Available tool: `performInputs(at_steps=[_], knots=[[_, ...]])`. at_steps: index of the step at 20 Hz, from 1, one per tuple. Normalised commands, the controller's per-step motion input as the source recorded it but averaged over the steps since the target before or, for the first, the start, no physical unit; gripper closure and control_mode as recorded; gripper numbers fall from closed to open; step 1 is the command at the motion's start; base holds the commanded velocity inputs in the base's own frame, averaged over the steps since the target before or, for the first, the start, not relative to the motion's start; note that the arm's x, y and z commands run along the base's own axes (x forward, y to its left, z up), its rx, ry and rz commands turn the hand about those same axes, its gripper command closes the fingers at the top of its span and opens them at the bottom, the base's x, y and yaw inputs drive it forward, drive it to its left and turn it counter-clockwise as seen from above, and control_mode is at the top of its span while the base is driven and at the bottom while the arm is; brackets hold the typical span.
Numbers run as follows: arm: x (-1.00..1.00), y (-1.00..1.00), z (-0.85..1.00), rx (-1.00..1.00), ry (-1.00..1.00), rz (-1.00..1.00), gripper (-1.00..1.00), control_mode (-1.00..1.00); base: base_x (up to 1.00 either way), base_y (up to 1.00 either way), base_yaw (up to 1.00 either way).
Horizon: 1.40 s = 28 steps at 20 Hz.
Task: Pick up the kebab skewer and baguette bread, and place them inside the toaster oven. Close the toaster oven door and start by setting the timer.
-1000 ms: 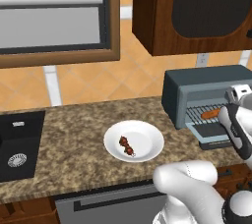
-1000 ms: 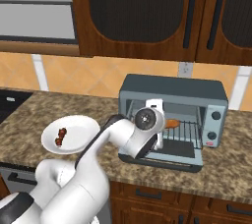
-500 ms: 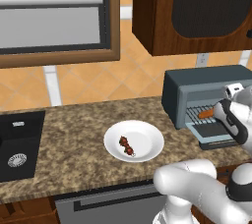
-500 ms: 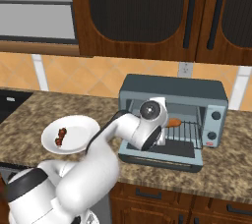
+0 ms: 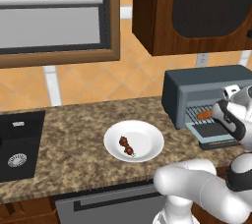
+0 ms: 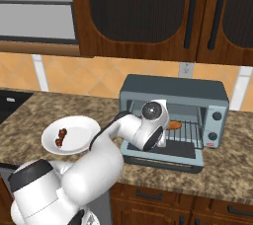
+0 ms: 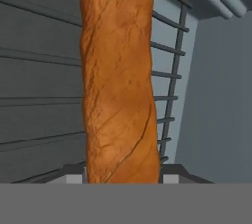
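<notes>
Counter: speckled brown stone counter (image 5: 74, 154) under dark wood cabinets.
Toaster oven: (image 6: 197, 93) on the counter, door (image 6: 163, 157) folded down.
Baguette bread: (image 7: 118, 80) between the tool's (image 7: 121, 171) fingers, over the wire rack (image 7: 170, 78).
Axis: crosswise to the tool, side to side in the oven.
Tool: around the baguette's middle.
Kebab skewer: (image 5: 126, 146) on the white plate (image 5: 147, 137).

You have the toaster oven (image 5: 206, 90) standing at the back of the tabletop (image 5: 74, 154), with its door (image 6: 163, 157) folded down in front of it and the baguette bread (image 7: 118, 80) lying on the wire rack (image 6: 190, 130) inside. Left of the toaster oven a plate (image 5: 147, 142) sits on the tabletop with the kebab skewer (image 5: 126, 145) on it. Farther left of the toaster oven, past the plate, a sink (image 5: 17, 144) is set into the tabletop.
</notes>
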Motion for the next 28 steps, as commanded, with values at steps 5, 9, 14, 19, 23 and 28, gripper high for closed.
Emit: performInputs(at_steps=[5,9,14,19,23,28], knots=[[0.20,-0.02,0.00,0.00,0.00,0.00,1.00,-1.00,0.00,0.00,0.00],[-0.02,-0.01,0.00,0.00,0.00,0.00,-1.00,-1.00,0.00,0.00,0.00],[-0.29,-0.01,-0.06,0.00,-0.01,0.00,-1.00,-1.00,0.00,0.00,0.00],[-0.44,-0.01,-0.05,0.00,-0.01,0.00,-1.00,-1.00,0.00,0.00,0.00],[-0.17,0.00,0.14,0.00,0.00,0.00,-1.00,-1.00,0.00,0.00,0.00],[-0.93,0.02,0.53,0.00,0.00,0.00,-1.00,-1.00,0.00,0.00,0.00]])
